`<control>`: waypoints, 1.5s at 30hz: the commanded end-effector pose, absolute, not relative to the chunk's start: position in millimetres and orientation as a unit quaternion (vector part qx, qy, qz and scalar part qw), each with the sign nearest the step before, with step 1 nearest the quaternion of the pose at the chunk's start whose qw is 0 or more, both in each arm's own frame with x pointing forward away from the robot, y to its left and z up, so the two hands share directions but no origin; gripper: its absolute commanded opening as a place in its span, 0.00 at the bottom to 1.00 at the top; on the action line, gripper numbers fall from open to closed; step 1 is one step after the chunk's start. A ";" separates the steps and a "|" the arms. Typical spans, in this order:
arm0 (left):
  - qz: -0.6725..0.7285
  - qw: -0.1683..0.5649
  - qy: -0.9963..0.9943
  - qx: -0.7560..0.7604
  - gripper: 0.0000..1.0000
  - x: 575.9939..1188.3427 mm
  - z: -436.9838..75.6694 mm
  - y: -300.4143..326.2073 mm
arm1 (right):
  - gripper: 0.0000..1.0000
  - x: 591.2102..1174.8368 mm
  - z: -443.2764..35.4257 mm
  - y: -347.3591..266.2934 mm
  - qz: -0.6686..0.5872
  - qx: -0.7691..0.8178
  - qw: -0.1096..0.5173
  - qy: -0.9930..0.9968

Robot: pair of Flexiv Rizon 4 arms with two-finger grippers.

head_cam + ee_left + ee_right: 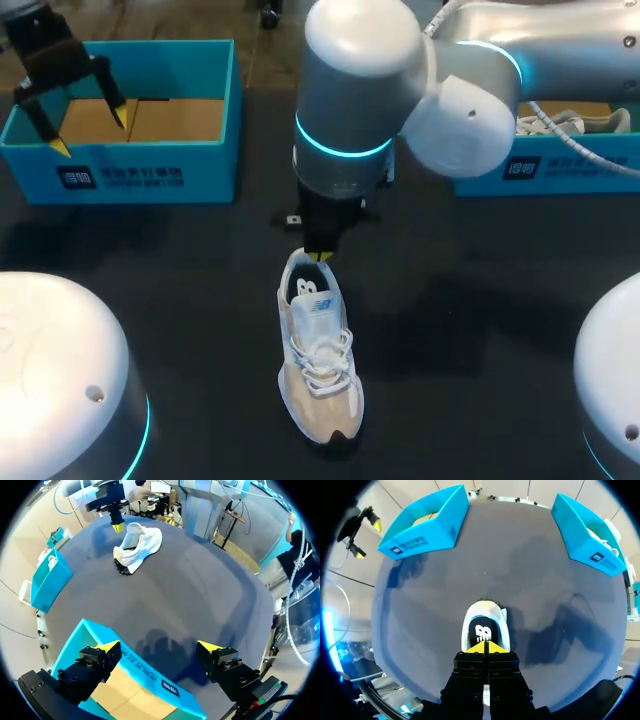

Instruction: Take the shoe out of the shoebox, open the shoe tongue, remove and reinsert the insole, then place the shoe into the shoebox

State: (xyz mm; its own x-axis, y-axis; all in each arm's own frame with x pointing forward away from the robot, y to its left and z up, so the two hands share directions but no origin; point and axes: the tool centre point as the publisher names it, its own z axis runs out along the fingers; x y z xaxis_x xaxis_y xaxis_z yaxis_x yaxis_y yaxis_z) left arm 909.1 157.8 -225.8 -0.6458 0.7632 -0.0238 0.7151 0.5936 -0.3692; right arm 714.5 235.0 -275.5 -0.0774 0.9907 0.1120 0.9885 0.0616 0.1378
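Dark table (480,330), shoe (318,365) centre, R gripper (320,257) at heel

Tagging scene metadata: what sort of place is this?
Probably a robot lab test bench, not a shop: a dark table with a staged white sneaker, a teal left shoebox and right shoebox, worked by the left arm and right arm.

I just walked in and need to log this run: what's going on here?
The white and beige lace-up sneaker stands out of its box on the black table. The right gripper is closed at its heel; whether it pinches the rim is unclear. The left gripper hangs open over the empty teal cardboard shoebox.
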 end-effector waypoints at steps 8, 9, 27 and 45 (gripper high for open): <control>0.180 0.058 -0.873 -0.450 1.00 910.2 -224.2 162.9 | 0.00 715.7 -297.8 246.6 0.060 0.680 0.025 0.730; 0.181 0.055 -0.868 -0.459 1.00 908.5 -223.8 164.0 | 0.00 715.5 -301.2 249.1 0.057 0.678 0.030 0.732; 0.168 0.034 -0.836 -0.521 1.00 896.8 -220.7 173.0 | 0.00 708.1 -332.0 252.4 0.102 0.675 0.033 0.730; 0.168 0.034 -0.836 -0.521 1.00 896.8 -220.7 173.0 | 0.00 725.3 -371.4 245.6 0.056 0.695 0.078 0.713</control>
